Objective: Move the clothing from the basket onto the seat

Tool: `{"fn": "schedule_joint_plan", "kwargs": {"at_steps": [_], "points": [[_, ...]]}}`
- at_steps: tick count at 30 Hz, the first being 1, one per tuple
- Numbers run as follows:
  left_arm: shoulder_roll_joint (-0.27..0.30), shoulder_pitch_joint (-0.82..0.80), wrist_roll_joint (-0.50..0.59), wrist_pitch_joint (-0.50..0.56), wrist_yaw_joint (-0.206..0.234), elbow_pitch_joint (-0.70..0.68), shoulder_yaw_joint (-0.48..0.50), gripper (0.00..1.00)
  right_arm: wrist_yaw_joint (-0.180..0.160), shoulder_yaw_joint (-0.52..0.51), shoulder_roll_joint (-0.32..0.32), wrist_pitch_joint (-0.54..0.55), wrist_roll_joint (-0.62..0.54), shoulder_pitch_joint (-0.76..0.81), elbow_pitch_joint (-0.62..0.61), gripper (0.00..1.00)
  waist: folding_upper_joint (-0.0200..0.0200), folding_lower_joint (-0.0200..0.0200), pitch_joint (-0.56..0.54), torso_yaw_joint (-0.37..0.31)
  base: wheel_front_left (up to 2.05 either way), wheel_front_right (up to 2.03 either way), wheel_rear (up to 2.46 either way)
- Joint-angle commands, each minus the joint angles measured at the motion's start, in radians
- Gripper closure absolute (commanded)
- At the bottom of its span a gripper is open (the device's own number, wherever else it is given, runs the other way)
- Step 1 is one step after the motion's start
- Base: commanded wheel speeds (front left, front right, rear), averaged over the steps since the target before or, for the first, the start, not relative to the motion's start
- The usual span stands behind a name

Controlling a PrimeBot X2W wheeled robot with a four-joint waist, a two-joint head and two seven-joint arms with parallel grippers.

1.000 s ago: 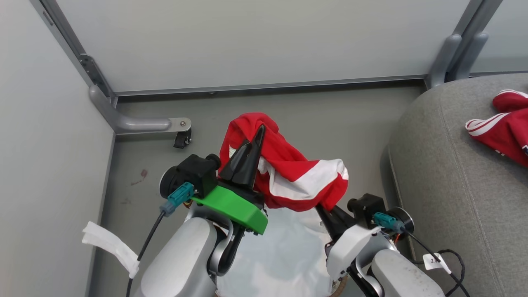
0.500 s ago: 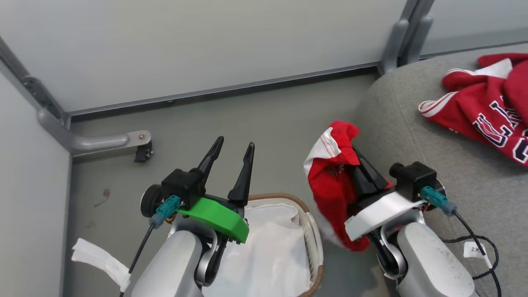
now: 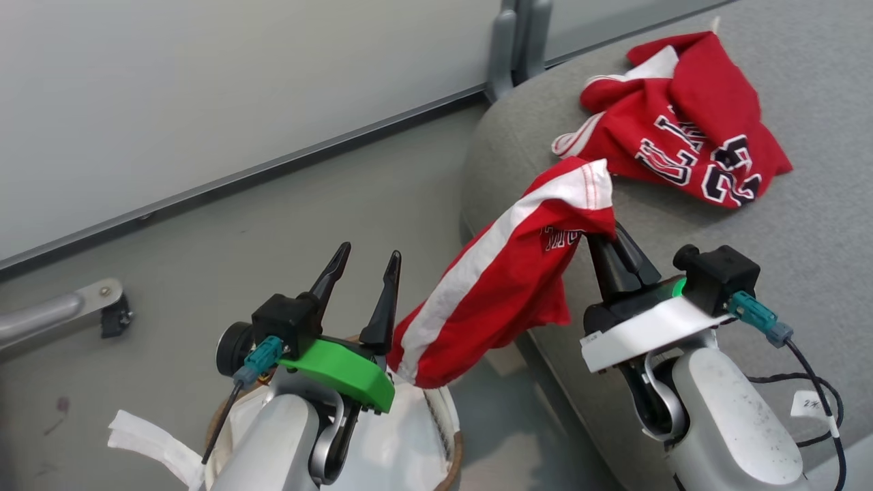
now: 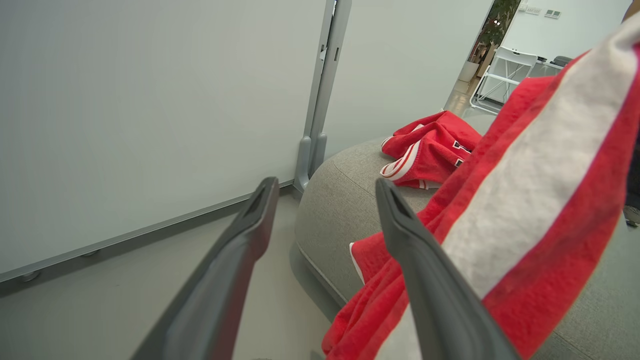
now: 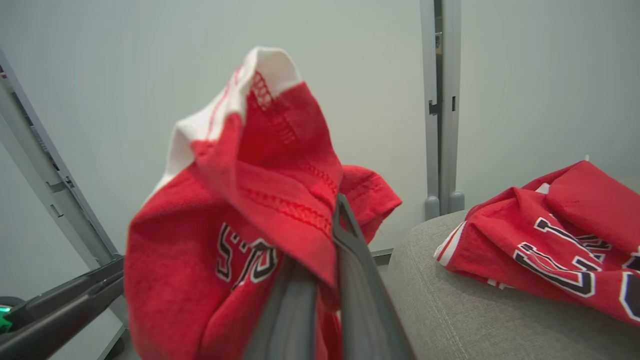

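Grey wall panels [image 3: 204,88] & floor [image 3: 307,225] behind; seat [image 3: 784,225] fills the right, w/ one jersey [image 3: 682,129] already on it. Our right pincer [image 3: 609,235] pinches a second jersey [image 3: 505,286], long axis trailing down-left toward the basket [image 3: 451,436]; seat's just beyond that pincer, so our right arm's nearer. Our left pincer [image 3: 368,256]: spread, empty. We count 2 jerseys, 1 basket.

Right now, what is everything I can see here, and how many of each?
hanging jersey: one, red with a white stripe, held between basket and couch
crumpled jersey: one, red with dark lettering, on the couch
couch: one, grey, right side
laundry basket: one, white with a brown rim, on the floor
liner: one, white, inside the basket
wall panels: pale grey, behind
left gripper: one, dark, open, empty
right gripper: one, dark, shut on the hanging jersey
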Motion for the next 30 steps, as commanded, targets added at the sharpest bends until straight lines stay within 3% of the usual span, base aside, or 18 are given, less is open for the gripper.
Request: {"fn": "schedule_joint_plan", "kwargs": {"at_steps": [1,6,12,20,25,30], "points": [[0.004,0.015,0.011,-0.001,-0.003,0.005,0.008,0.00,-0.001,0.000,-0.003,-0.001,0.010,-0.017,-0.011,1.00,-0.0001,0.0000,0.016,-0.128,0.00,0.00,0.00],[0.004,0.021,0.019,-0.001,-0.008,0.008,0.025,0.00,-0.001,-0.008,-0.003,-0.001,0.008,-0.043,-0.036,1.00,-0.0001,0.0000,0.031,-0.212,0.00,0.00,0.00],[0.005,-0.019,0.024,-0.001,-0.015,0.028,-0.011,0.00,-0.001,-0.095,-0.009,-0.001,-0.039,-0.085,-0.095,1.00,-0.0001,0.0000,0.065,-0.230,0.00,0.00,0.00],[0.005,-0.060,0.049,-0.001,-0.018,0.046,-0.029,0.00,-0.001,-0.132,-0.120,-0.001,-0.106,-0.279,-0.117,1.00,-0.0001,0.0000,0.145,-0.231,0.00,0.00,0.00],[0.020,-0.074,0.074,-0.001,-0.018,0.034,-0.020,0.00,-0.001,-0.122,-0.195,0.000,-0.145,-0.466,-0.040,1.00,-0.0001,0.0000,0.210,-0.222,0.00,0.00,0.00],[0.034,-0.102,0.080,-0.001,-0.019,0.020,-0.046,0.00,-0.001,-0.155,-0.251,0.000,-0.199,-0.621,0.054,1.00,-0.0001,0.0000,0.272,-0.166,0.00,0.00,0.00]]}}
